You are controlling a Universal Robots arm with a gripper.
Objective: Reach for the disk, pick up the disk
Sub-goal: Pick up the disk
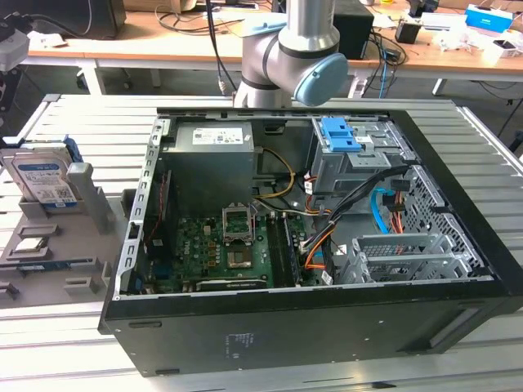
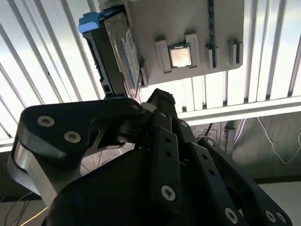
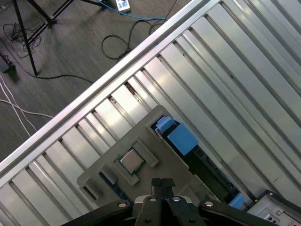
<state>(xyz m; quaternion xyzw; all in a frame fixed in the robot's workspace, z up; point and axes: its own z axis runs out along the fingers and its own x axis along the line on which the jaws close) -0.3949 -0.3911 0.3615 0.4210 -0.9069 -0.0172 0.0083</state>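
Black pincer (image 3: 162, 181) pressed together, pinching nothing, over a grey moulded holder plate (image 3: 143, 129) on the ribbed metal tabletop (image 3: 225, 70). Slotted upright in that plate, at the exterior view's far left: dark metal disk (image 1: 41, 173) with blue rails. Nested in a recess beside it, a square silver chip (image 3: 132, 160).

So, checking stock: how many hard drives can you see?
1. The disk stands on edge in the gray holder at the exterior view's left; the computer case may hide more.
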